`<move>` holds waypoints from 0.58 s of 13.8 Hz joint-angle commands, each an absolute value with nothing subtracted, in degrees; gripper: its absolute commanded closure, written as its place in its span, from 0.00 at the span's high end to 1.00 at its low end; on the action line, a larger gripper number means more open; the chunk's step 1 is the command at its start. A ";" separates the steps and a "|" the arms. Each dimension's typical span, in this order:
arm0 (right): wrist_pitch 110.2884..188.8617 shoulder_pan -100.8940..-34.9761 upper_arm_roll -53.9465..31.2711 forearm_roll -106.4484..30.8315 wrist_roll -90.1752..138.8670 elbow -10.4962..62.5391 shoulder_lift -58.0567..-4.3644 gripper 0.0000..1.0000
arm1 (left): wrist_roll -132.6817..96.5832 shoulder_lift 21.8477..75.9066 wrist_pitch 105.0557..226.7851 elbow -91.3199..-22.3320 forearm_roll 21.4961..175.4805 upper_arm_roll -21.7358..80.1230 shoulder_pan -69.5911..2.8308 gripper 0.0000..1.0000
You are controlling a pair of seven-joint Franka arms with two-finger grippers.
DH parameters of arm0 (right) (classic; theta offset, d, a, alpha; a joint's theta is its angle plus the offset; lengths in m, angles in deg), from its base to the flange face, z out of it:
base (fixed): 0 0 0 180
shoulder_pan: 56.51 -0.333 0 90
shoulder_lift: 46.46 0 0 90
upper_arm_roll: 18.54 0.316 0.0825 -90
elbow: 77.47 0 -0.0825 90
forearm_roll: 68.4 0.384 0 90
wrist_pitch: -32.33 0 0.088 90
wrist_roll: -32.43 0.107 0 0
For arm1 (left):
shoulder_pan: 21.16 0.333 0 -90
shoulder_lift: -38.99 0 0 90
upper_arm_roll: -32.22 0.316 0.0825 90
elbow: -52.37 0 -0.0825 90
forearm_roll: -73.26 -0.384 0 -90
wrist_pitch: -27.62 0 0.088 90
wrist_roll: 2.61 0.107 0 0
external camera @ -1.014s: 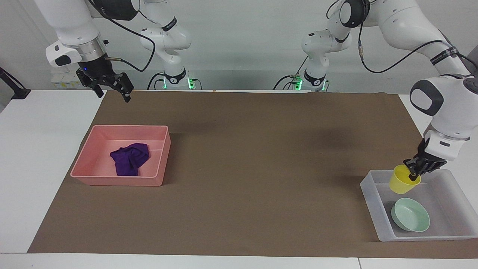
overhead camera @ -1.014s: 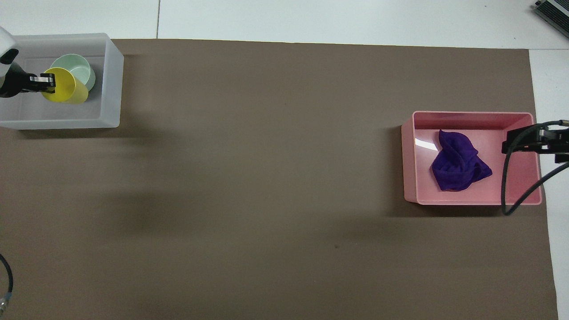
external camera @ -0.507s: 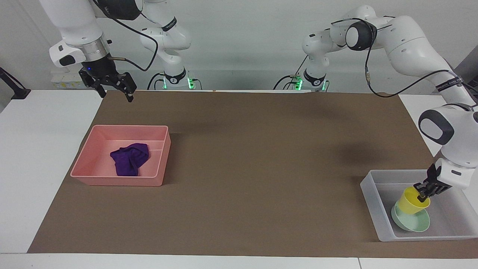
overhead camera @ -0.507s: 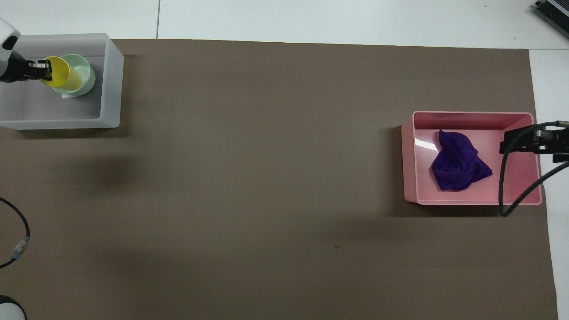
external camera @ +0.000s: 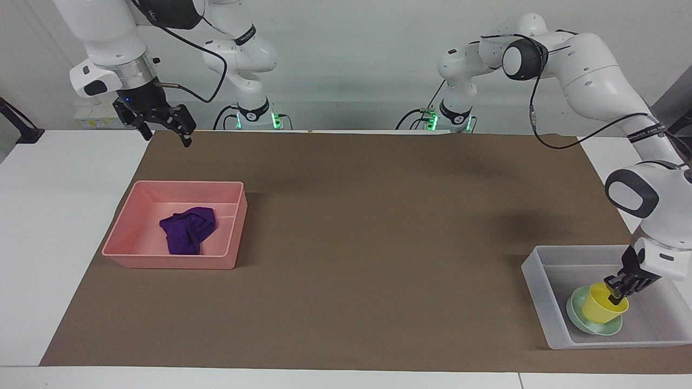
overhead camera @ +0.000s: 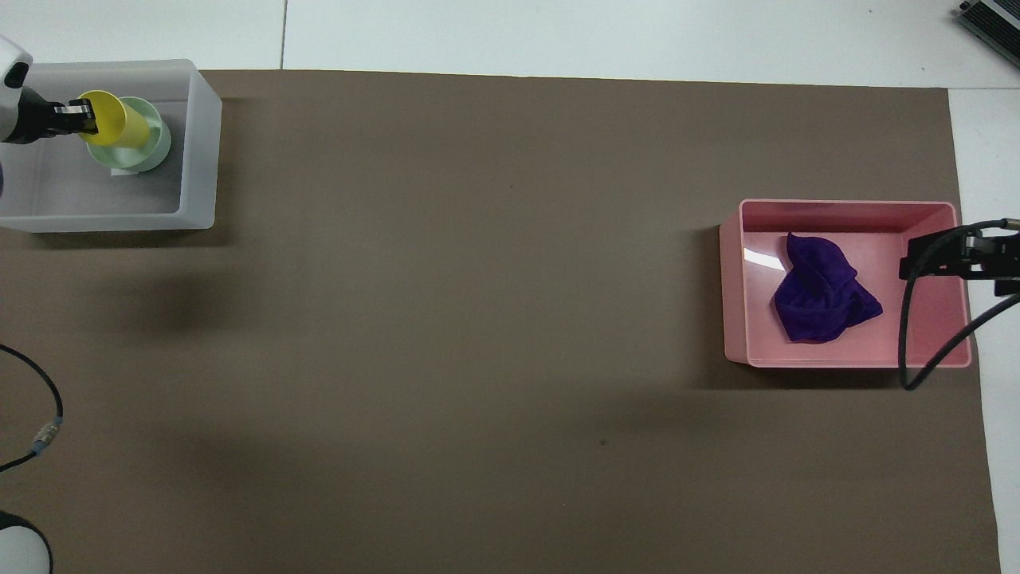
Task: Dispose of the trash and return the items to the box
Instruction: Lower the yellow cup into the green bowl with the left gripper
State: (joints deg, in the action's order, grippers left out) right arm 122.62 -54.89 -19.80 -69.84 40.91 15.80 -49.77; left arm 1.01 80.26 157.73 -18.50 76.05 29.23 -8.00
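Almost all is done: purple soft cloth (external camera: 187, 229) lies in the pink plastic tray (external camera: 125, 236). Your left gripper (external camera: 618, 289) pinches the small yellow plastic cup (external camera: 603, 307) on the round mint-green bowl (external camera: 579, 319) inside the see-through whitish box (external camera: 540, 294); only letting go is left. Your right gripper (external camera: 162, 125) waits apart over the table's edge.

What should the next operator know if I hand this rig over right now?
Left gripper: shut on the rim of the small bright-yellow plastic cup, which sits in the shallow round mint-green bowl inside the large translucent whitish plastic box at the left arm's end of the table.
Right gripper: open, holding nothing, waiting in the air above the table's edge at the right arm's end.
Deep-purple fabric cloth: lying in the pink rectangular plastic tray.
Done: cloth binned, bowl boxed, cup lowered into the bowl.
Left: release the cup and lift the left arm out of the box.
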 commanded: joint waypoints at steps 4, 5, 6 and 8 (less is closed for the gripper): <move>122.42 -54.58 -19.94 -69.01 39.55 17.19 -51.30 1.00 | 1.61 78.10 157.27 -22.34 77.04 28.97 -7.01 0.18; 122.42 -54.58 -19.94 -69.01 39.55 17.19 -51.30 1.00 | 1.53 77.93 156.22 -22.07 76.96 28.97 -7.01 0.43; 122.42 -54.58 -19.94 -69.01 39.64 17.19 -51.30 1.00 | 1.61 77.75 155.86 -21.98 76.96 28.97 -7.01 0.67; 122.42 -54.58 -19.94 -69.01 39.64 17.19 -51.30 1.00 | 1.79 76.44 155.68 -22.51 77.04 28.97 -7.10 0.99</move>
State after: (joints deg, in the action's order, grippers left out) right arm 122.62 -54.90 -19.80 -69.84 40.91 15.80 -49.85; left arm 1.01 79.55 156.93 -20.00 76.12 29.27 -7.52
